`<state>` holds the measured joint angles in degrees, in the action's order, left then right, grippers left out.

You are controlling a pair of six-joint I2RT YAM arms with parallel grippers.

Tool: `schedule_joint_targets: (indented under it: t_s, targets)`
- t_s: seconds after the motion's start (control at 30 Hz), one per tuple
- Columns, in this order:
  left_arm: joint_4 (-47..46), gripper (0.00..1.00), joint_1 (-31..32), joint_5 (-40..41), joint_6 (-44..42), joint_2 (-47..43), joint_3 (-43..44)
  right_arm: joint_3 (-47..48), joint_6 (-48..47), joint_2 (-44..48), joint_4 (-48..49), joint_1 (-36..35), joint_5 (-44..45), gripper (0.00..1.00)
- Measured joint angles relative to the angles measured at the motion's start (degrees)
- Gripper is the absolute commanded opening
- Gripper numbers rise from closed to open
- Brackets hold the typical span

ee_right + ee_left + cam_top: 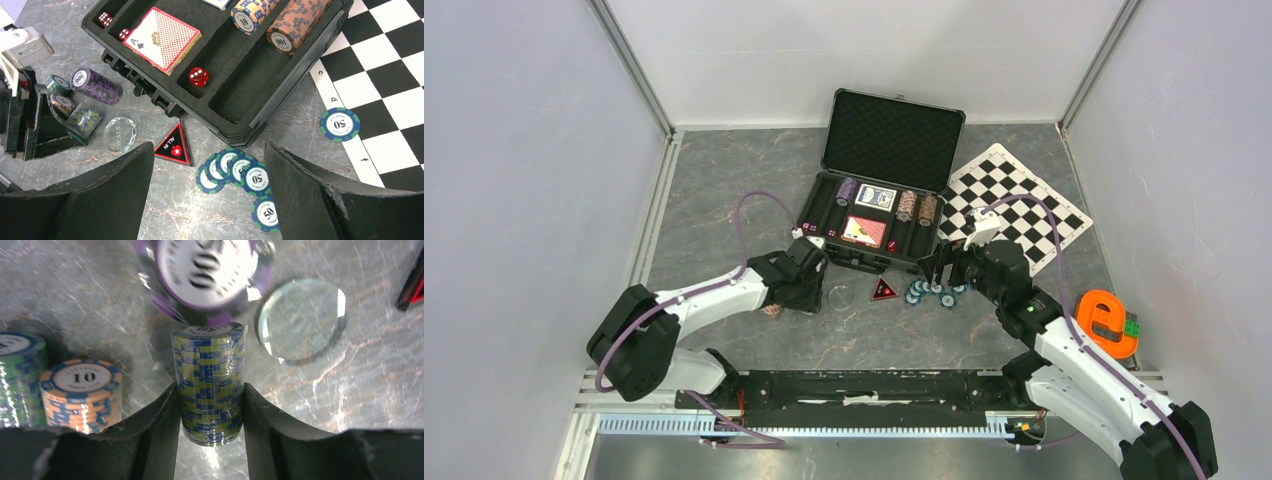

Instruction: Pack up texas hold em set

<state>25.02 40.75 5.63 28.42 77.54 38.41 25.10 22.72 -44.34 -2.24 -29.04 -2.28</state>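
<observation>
My right wrist view gives these legible markings:
- Triangular marker (172, 146): "ALL IN".
- Loose blue-green chips (257, 178) and the single chip (340, 124) on the chequered mat (327, 92): "50" each.
- Mat border: the letter "f".
- Purple stack (95, 86), end face: "500".
- Orange stack in the case (252, 12): "10".
- Brown stack (295, 22): "100".
- Red deck (162, 37): "A" with a spade.

My left wrist view gives:
- Orange stack on the table (82, 395): "10".
- Blue-and-yellow stack (210, 385): top print is not readable.
</observation>
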Motion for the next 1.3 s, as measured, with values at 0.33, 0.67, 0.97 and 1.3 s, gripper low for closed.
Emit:
schedule_joint_targets:
  t_s: [0.33, 0.67, 0.97, 1.3]
  targets:
    - [13.6, 0.22, 3.7, 0.3, 2.0, -5.8, 4.2, 0.0, 0.0, -1.8, 0.0, 0.0, 0.4, 0.86]
    - [25.1, 0.08, 3.9, 3.0, 2.8, -17.8, 12.4, 0.0, 0.0, -1.9, 0.0, 0.0, 0.4, 0.86]
    - [25.3, 0.02, -1.4, 6.1, -1.4, -18.1, 20.3, -0.3, -0.1, -1.7, 0.0, 0.0, 0.8, 0.86]
    - [15.6, 0.02, -9.0, 2.1, -6.4, -7.1, 28.7, -0.3, -1.2, -1.8, -0.2, 0.0, 1.1, 0.85]
